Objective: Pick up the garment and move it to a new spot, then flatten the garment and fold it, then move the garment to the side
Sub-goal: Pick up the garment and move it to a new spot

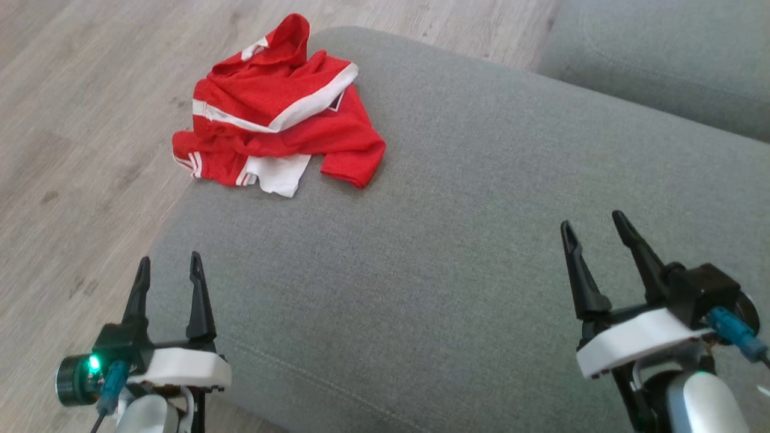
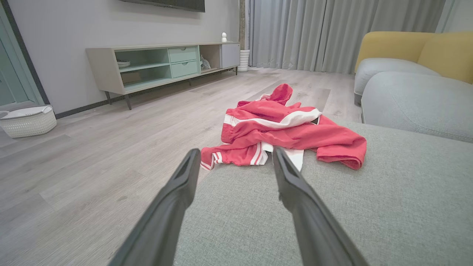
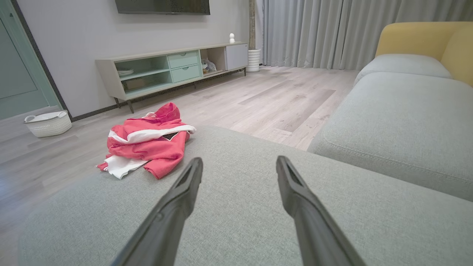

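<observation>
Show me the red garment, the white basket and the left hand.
red garment (image 1: 313, 137), head view, crumpled red middle.
white basket (image 2: 29, 125), left wrist view, woven side wall.
left hand (image 1: 169, 261), head view, midway between fingertips.

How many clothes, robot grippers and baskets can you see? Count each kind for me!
Garment: 1
Grippers: 2 (left gripper, right gripper)
Basket: 1
Total: 4

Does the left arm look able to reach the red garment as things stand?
Probably yes. The left gripper is open, and nothing but bare grey cushion lies between it and the red-and-white garment at the cushion's left edge.
</observation>
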`<state>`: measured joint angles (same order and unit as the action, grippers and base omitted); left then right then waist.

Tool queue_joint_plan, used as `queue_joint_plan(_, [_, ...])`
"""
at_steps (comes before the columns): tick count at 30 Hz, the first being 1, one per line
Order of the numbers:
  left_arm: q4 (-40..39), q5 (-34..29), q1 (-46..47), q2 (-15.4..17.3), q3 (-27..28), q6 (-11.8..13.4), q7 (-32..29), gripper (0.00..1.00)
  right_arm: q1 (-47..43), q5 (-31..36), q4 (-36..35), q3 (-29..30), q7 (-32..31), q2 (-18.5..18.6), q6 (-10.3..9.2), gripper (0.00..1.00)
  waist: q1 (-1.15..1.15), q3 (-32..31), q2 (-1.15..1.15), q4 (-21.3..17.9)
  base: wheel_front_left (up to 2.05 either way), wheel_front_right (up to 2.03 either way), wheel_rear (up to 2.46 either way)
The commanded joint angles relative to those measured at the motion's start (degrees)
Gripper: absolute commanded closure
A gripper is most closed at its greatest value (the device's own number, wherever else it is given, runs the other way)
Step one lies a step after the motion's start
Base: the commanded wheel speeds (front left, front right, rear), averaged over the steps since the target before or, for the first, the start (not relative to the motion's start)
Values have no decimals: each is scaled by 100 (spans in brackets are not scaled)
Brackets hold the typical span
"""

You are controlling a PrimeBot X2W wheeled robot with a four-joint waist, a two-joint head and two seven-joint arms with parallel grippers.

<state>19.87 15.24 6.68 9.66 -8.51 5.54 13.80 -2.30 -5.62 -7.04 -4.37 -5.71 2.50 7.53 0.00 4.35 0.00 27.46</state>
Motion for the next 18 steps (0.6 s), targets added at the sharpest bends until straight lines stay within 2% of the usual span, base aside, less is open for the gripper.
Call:
queue_joint_plan(1, [-166, 5, 256, 57, 240, 11, 96, 0, 325, 69, -267, -106, -27, 38, -4, 0, 0, 79, 0, 1, 0, 0, 0])
queue_joint_plan(5, [-38, 11, 524, 57, 229, -37, 104, 0, 428, 174, -424, -124, -170, 40, -4, 0, 0, 344, 0, -96, 0, 0, 0])
queue_joint_plan(10, [398, 94, 1323, 133, 219, -235, 33, 0, 601, 258, -749, -90, -412, 186, -4, 0, 0, 860, 0, -287, 0, 0, 0])
queue_joint_plan(18, [1829, 152, 3191, 335, 0, -800, -595, 0, 943, 243, -1275, 32, -756, 503, -4, 0, 0, 1744, 0, -596, 0, 0, 0])
